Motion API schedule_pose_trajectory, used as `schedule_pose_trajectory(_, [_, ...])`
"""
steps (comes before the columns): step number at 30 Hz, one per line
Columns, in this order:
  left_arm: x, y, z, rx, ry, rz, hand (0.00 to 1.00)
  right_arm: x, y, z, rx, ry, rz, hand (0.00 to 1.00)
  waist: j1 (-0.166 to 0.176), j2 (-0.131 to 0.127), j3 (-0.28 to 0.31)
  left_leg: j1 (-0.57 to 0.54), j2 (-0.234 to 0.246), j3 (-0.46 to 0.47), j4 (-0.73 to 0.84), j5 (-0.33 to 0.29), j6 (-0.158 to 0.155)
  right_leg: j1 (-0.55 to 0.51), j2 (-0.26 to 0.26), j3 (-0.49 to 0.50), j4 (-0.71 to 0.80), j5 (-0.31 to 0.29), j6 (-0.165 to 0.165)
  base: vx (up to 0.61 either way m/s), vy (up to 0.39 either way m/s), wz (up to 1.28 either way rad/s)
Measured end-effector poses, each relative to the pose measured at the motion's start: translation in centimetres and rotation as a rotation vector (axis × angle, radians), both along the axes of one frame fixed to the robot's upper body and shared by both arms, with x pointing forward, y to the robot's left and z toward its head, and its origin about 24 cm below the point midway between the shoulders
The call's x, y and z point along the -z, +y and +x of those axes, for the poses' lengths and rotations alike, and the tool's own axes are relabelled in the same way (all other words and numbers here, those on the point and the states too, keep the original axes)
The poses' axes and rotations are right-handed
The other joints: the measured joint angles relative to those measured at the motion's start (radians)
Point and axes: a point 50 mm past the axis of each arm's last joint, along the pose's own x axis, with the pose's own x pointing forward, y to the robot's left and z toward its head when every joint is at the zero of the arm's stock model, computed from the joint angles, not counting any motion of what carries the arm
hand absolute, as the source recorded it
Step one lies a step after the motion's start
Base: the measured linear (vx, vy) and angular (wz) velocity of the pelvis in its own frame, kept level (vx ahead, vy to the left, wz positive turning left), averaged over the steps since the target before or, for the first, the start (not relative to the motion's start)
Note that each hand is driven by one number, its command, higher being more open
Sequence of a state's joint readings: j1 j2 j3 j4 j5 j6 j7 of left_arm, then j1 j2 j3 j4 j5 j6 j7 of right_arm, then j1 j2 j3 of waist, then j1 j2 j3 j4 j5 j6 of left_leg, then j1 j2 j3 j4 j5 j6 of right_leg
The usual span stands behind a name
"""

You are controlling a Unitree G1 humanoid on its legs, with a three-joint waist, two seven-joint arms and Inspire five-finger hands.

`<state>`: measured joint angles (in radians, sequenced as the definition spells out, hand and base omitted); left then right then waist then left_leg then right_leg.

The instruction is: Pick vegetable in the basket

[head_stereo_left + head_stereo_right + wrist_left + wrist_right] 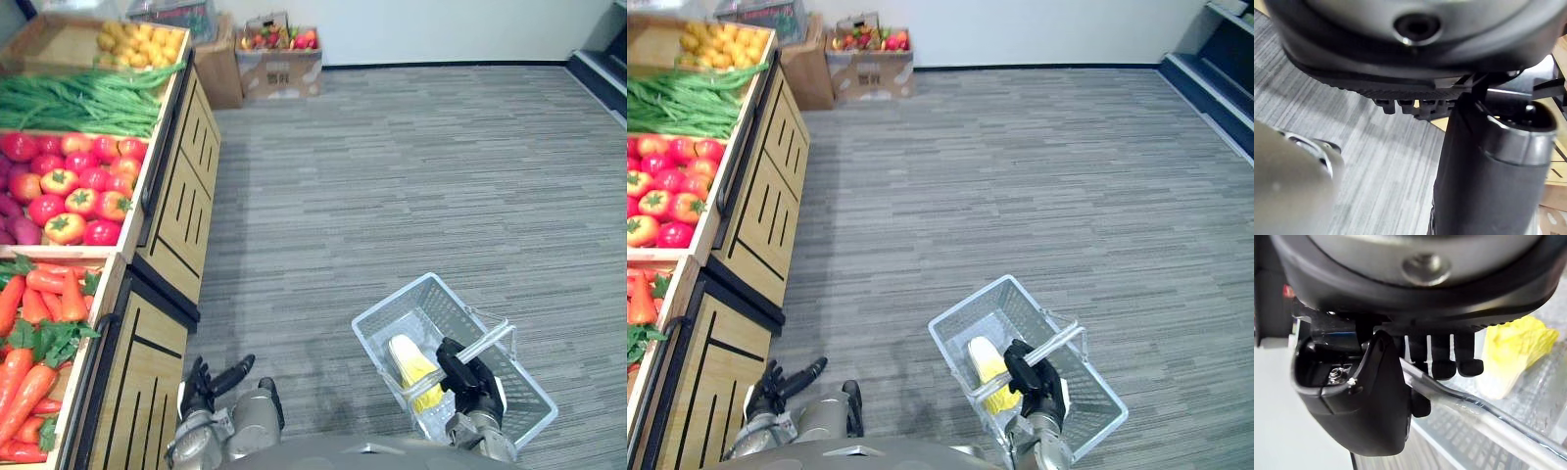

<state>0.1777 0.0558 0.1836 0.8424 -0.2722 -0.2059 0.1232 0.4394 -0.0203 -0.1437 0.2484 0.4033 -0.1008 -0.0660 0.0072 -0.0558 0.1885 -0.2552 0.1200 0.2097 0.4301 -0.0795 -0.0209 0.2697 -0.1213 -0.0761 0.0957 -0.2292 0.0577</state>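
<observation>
Basket (390, 302) hung by 2 handles (495, 336)
Right hand (470, 377) curls round them, left hand (206, 384) slack, empty; a tilt could spill the yellow vegetable (409, 360).

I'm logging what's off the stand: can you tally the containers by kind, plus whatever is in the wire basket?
1 basket, its handles held in the right hand
2 cardboard boxes, by the back wall
1 cabbage, in the basket
Total: 4
</observation>
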Motion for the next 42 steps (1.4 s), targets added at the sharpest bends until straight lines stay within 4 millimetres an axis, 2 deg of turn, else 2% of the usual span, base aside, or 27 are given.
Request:
schedule_pose_trajectory(1, [0.0, 0.3, -0.2, -0.023, 0.008, -0.002, 1.00, -0.1, 0.1, 0.3, -0.007, -0.006, -0.002, 0.00, 0.005, 0.004, 0.001, 0.003, 0.008, 0.006, 0.016, -0.005, 0.004, 0.011, 0.000, 0.013, -0.013, 0.029, 0.021, 0.19, 0.138, -0.25])
schedule_pose_trajectory(3, [0.2, 0.7, -1.0, -0.039, 0.029, 0.003, 1.00, -0.3, 0.4, 1.0, -0.033, -0.029, 0.005, 0.00, 0.019, 0.004, -0.004, 0.041, 0.019, 0.033, -0.020, -0.007, 0.002, 0.008, -0.004, 0.056, -0.015, 0.071, 0.043, 0.16, 0.122, -0.39])
schedule_pose_trajectory(6, [0.4, 0.8, -1.6, -0.046, 0.047, 0.003, 1.00, -0.2, 0.5, 1.1, -0.041, -0.029, 0.005, 0.00, 0.021, -0.001, -0.031, 0.061, 0.005, 0.072, -0.107, -0.012, -0.008, -0.044, -0.023, 0.084, 0.001, 0.077, 0.053, 0.08, 0.054, -0.34])
schedule_pose_trajectory(9, [0.5, 0.8, -1.8, -0.051, 0.057, 0.002, 1.00, -0.1, 0.4, 1.1, -0.050, -0.020, -0.007, 0.00, 0.024, -0.001, -0.037, 0.074, -0.011, 0.110, -0.143, -0.009, -0.005, -0.085, -0.046, 0.093, 0.046, 0.076, 0.054, 0.05, 0.070, -0.36])
schedule_pose_trajectory(14, [0.5, 0.8, -2.1, -0.043, 0.062, 0.005, 1.00, 0.3, 0.9, 0.7, -0.078, 0.007, -0.011, 0.00, 0.043, -0.020, -0.067, 0.143, -0.063, 0.170, -0.216, -0.019, 0.025, -0.184, -0.089, 0.134, 0.238, 0.077, 0.056, 0.08, 0.138, -0.25])
schedule_pose_trajectory(16, [0.3, 1.0, -2.3, -0.031, 0.057, 0.015, 1.00, 0.3, 0.9, 0.7, -0.079, 0.008, -0.013, 0.00, 0.042, -0.030, -0.079, 0.163, -0.086, 0.166, -0.227, -0.030, 0.038, -0.223, -0.104, 0.133, 0.337, 0.090, 0.075, 0.09, 0.151, 0.12])
schedule_pose_trajectory(18, [0.2, 1.1, -2.4, -0.019, 0.052, 0.021, 1.00, 0.3, 0.8, 0.5, -0.080, 0.014, -0.016, 0.00, 0.040, -0.041, -0.089, 0.175, -0.110, 0.146, -0.226, -0.046, 0.051, -0.265, -0.118, 0.131, 0.452, 0.124, 0.072, 0.11, 0.140, 0.34])
schedule_pose_trajectory(20, [0.2, 1.0, -2.6, -0.005, 0.051, 0.017, 1.00, 0.4, 0.8, 0.1, -0.078, 0.026, -0.017, 0.00, 0.029, -0.041, -0.092, 0.197, -0.132, 0.103, -0.227, -0.063, 0.073, -0.302, -0.122, 0.125, 0.576, 0.225, 0.060, 0.15, 0.147, 0.68])
schedule_pose_trajectory(21, [0.2, 1.0, -2.9, -0.001, 0.054, 0.016, 1.00, 0.5, 0.9, -0.2, -0.080, 0.032, -0.014, 0.00, 0.018, -0.039, -0.092, 0.212, -0.143, 0.071, -0.228, -0.072, 0.087, -0.315, -0.123, 0.114, 0.633, 0.306, 0.052, 0.19, 0.149, 0.72])
schedule_pose_trajectory(22, [0.2, 0.9, -3.1, 0.002, 0.058, 0.015, 1.00, 0.5, 0.9, -0.3, -0.083, 0.035, -0.012, 0.00, 0.014, -0.036, -0.091, 0.220, -0.146, 0.060, -0.228, -0.078, 0.095, -0.326, -0.126, 0.112, 0.670, 0.338, 0.049, 0.23, 0.163, 0.56])
schedule_pose_trajectory(23, [0.3, 0.9, -3.6, 0.014, 0.072, 0.017, 1.00, 0.5, 1.1, -0.2, -0.089, 0.032, -0.010, 0.00, 0.016, -0.032, -0.086, 0.236, -0.151, 0.052, -0.228, -0.090, 0.107, -0.360, -0.132, 0.107, 0.751, 0.327, 0.040, 0.15, 0.091, 0.30])
schedule_pose_trajectory(25, [0.4, 0.9, -4.4, 0.013, 0.095, 0.015, 1.00, 0.3, 1.1, 0.3, -0.097, 0.016, -0.010, 0.00, 0.015, -0.026, -0.081, 0.276, -0.155, 0.033, -0.245, -0.096, 0.115, -0.423, -0.132, 0.052, 0.896, 0.218, 0.024, 0.14, 0.081, 0.26])
schedule_pose_trajectory(26, [0.5, 0.8, -4.5, 0.016, 0.099, 0.013, 1.00, 0.3, 1.1, 0.3, -0.097, 0.013, -0.011, 0.00, 0.015, -0.022, -0.079, 0.291, -0.155, 0.025, -0.252, -0.096, 0.116, -0.432, -0.132, 0.027, 0.912, 0.185, 0.019, 0.15, 0.074, 0.33])
schedule_pose_trajectory(27, [0.5, 0.7, -4.8, 0.023, 0.108, 0.012, 1.00, 0.2, 1.2, 0.3, -0.111, 0.012, -0.020, 0.00, 0.014, -0.017, -0.074, 0.321, -0.155, 0.010, -0.269, -0.097, 0.117, -0.443, -0.133, -0.021, 0.909, 0.119, 0.006, 0.12, 0.044, 0.34])
schedule_pose_trajectory(29, [0.7, 0.7, -4.9, 0.053, 0.123, 0.022, 1.00, 0.1, 1.3, 0.6, -0.138, 0.007, -0.030, 0.00, 0.013, -0.013, -0.070, 0.350, -0.149, -0.014, -0.278, -0.096, 0.116, -0.448, -0.116, -0.075, 0.780, 0.037, 0.015, 0.11, -0.011, 0.44])
schedule_pose_trajectory(30, [0.7, 0.6, -4.8, 0.058, 0.125, 0.017, 1.00, 0.1, 1.4, 0.7, -0.148, 0.000, -0.025, 0.00, 0.012, -0.009, -0.067, 0.356, -0.142, -0.024, -0.275, -0.096, 0.116, -0.444, -0.097, -0.082, 0.666, 0.013, 0.016, 0.11, -0.069, 0.38])
schedule_pose_trajectory(31, [0.7, 0.5, -4.8, 0.061, 0.125, 0.014, 1.00, 0.1, 1.4, 0.8, -0.151, -0.005, -0.024, 0.00, 0.012, -0.004, -0.063, 0.359, -0.136, -0.028, -0.274, -0.097, 0.113, -0.444, -0.084, -0.079, 0.606, 0.012, 0.018, 0.09, -0.073, 0.27])
schedule_pose_trajectory(32, [0.8, 0.4, -4.9, 0.071, 0.130, 0.009, 1.00, -0.1, 1.4, 1.1, -0.151, -0.013, -0.026, 0.00, 0.013, 0.003, -0.058, 0.365, -0.124, -0.034, -0.273, -0.101, 0.100, -0.439, -0.061, -0.062, 0.481, 0.016, 0.024, 0.07, -0.090, 0.13])
schedule_pose_trajectory(33, [0.9, 0.4, -5.0, 0.075, 0.135, 0.010, 1.00, -0.1, 1.4, 1.2, -0.155, -0.016, -0.025, 0.00, 0.015, 0.004, -0.058, 0.364, -0.121, -0.034, -0.271, -0.104, 0.092, -0.437, -0.051, -0.046, 0.417, 0.025, 0.033, 0.06, -0.123, 0.12])
schedule_pose_trajectory(34, [0.9, 0.7, -5.3, 0.081, 0.148, 0.018, 1.00, -0.1, 1.6, 1.3, -0.165, -0.021, -0.021, 0.00, 0.016, -0.008, -0.052, 0.367, -0.122, -0.034, -0.264, -0.117, 0.069, -0.423, -0.046, -0.015, 0.293, 0.085, 0.055, 0.05, -0.143, 0.06])
schedule_pose_trajectory(35, [0.9, 1.0, -5.3, 0.084, 0.152, 0.026, 1.00, -0.1, 1.7, 1.3, -0.170, -0.020, -0.018, 0.00, 0.018, -0.019, -0.051, 0.368, -0.128, -0.034, -0.260, -0.124, 0.059, -0.419, -0.050, -0.005, 0.263, 0.133, 0.057, 0.06, -0.203, 0.03])
schedule_pose_trajectory(36, [0.8, 1.5, -5.6, 0.103, 0.167, 0.051, 1.00, 0.0, 2.0, 1.3, -0.181, -0.019, -0.014, 0.00, 0.019, -0.044, -0.053, 0.368, -0.140, -0.034, -0.256, -0.136, 0.041, -0.412, -0.053, 0.004, 0.220, 0.177, 0.059, 0.07, -0.254, -0.13])
schedule_pose_trajectory(38, [1.1, 1.0, -5.9, 0.108, 0.190, 0.035, 1.00, -0.1, 1.9, 1.6, -0.187, -0.022, -0.019, 0.00, 0.021, -0.019, -0.053, 0.356, -0.091, -0.029, -0.237, -0.153, 0.013, -0.384, -0.010, -0.009, 0.141, 0.181, 0.041, 0.07, -0.237, -0.21])
schedule_pose_trajectory(41, [1.3, 0.3, -5.9, 0.120, 0.190, 0.022, 1.00, -0.1, 1.7, 1.5, -0.187, -0.018, -0.024, 0.00, 0.019, 0.013, -0.058, 0.337, -0.047, -0.028, -0.272, -0.136, -0.018, -0.354, 0.044, -0.029, 0.011, 0.245, 0.015, 0.09, -0.175, -0.07])
schedule_pose_trajectory(42, [1.3, 0.2, -5.8, 0.119, 0.189, 0.020, 1.00, 0.0, 1.7, 1.3, -0.188, -0.015, -0.022, 0.00, 0.019, 0.016, -0.060, 0.338, -0.038, -0.028, -0.292, -0.127, -0.026, -0.347, 0.057, -0.031, -0.021, 0.262, 0.007, 0.10, -0.098, -0.01])
